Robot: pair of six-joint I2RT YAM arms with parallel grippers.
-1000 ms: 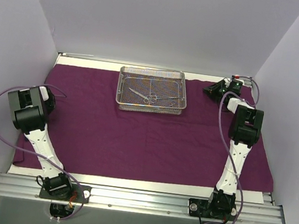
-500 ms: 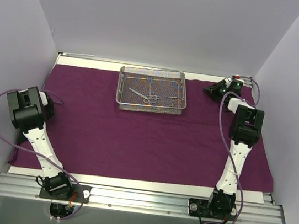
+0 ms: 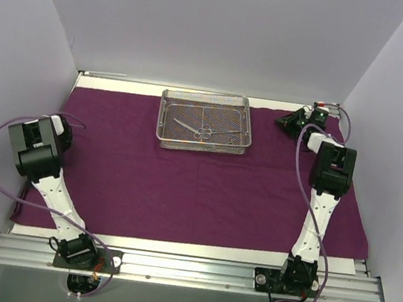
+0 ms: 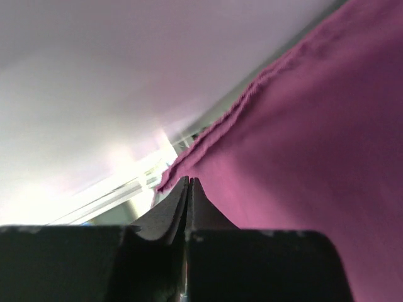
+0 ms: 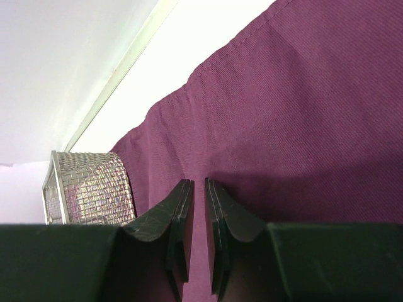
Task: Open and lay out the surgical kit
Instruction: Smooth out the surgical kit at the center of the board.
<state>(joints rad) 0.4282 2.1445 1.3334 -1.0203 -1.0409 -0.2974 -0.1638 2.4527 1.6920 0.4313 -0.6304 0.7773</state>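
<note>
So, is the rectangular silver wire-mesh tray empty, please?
No, thin metal scissor-like instruments with ring handles lie inside the silver wire-mesh tray on the dark purple cloth.

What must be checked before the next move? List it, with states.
1. Left gripper shut and empty above the cloth wrap near its edge: ok.
2. Right gripper pinching the cloth: cannot tell, a narrow gap shows.
3. Cloth wrap spread open under the tray: ok.
4. Wire-mesh tray upright on the cloth: ok.
5. Instruments laid out of the tray: not ok, they lie inside.
</note>
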